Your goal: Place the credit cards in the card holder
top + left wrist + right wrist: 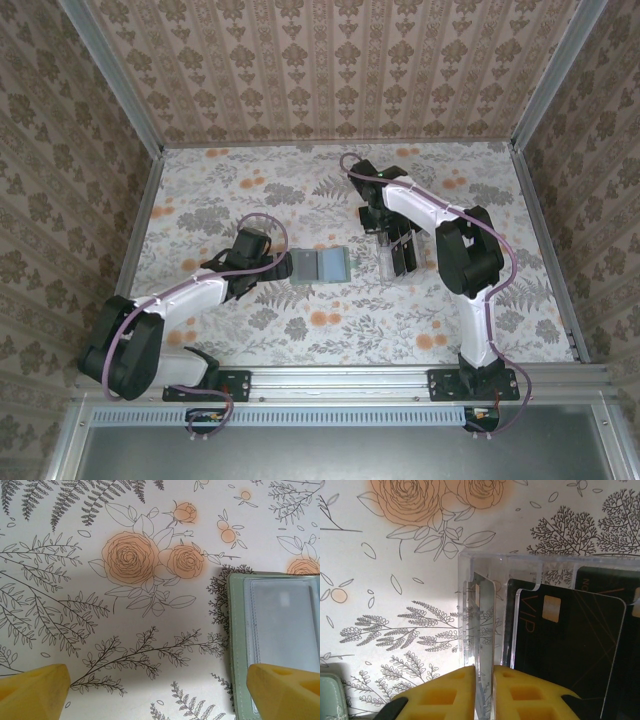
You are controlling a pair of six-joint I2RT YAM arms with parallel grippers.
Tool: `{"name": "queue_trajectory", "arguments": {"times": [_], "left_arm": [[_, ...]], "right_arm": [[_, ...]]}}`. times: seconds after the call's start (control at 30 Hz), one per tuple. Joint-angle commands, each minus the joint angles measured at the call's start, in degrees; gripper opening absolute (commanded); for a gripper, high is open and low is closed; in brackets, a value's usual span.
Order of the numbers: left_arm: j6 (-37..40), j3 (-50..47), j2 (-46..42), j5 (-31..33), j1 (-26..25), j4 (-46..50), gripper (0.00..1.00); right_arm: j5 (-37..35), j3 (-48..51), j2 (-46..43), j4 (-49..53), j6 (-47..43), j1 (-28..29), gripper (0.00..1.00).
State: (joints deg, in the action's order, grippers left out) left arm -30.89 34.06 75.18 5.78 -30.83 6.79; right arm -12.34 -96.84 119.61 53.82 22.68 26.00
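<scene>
1. Credit cards (pixel 570 645): black, several, standing upright in slots of a clear plastic rack (pixel 470 560). None in the card holder yet.
2. Card faces in the right wrist view: gold "VIP" lettering + a gold chip, seen through the clear dividers.
3. Rack sits right of centre on the floral worktop (pixel 330 335). Top view shows it just right of the card holder, w/ a small gap between them, not touching.
4. Card holder (pixel 237 645): sage-green, lying flat and opened out at mid-worktop. A clear sleeve (pixel 285 620) faces up inside the green border. Can't see anything in the sleeve.
5. Left tool (pixel 157 695): wide, yellow tips far apart, holding nothing. It is low over the worktop at the holder's left edge. In its wrist view the right-hand tip overlaps the holder's near corner and the other tip is over bare cloth.
6. Right tool (pixel 484 690): narrow, yellow fingers (pixel 445 695) nearly together, pointing down at the rack's left end.
7. Between those fingers is a thin upright sheet (pixel 482 630), seen almost edge-on and greyish. It stands in the outermost slot, left of the front VIP card.
8. That sheet is a card, not a rack divider. Can't tell if the fingers actually pinch it or just flank it.
9. A corner of the green holder also shows at bottom left of the right wrist view, near the rack but apart from it.
10. Top view: both arms reach in from the near edge, left arm to the holder, right arm bent over the rack.
</scene>
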Motion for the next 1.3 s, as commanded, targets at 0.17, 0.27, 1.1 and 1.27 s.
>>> {"name": "queue_trajectory", "arguments": {"times": [0.17,0.27,1.1,1.27], "left_arm": [[-0.8,0.4,0.3,-0.2,-0.5,-0.5,1.00],[-0.8,0.5,0.3,-0.2,-0.5,-0.4,1.00],[1.2,3.5,1.6,2.4,-0.3,4.0,1.00],[1.7,4.8,2.8,2.8,-0.4,5.0,1.00]], "right_arm": [[1.9,1.3,-1.4,-0.6,0.6,-0.7,0.10],[2.4,1.3,-2.1,-0.7,0.6,-0.9,0.05],[20.8,25.8,-22.9,-37.3,18.1,11.4,0.00],[21.3,30.5,-20.2,-46.5,21.1,14.4,0.00]]}}
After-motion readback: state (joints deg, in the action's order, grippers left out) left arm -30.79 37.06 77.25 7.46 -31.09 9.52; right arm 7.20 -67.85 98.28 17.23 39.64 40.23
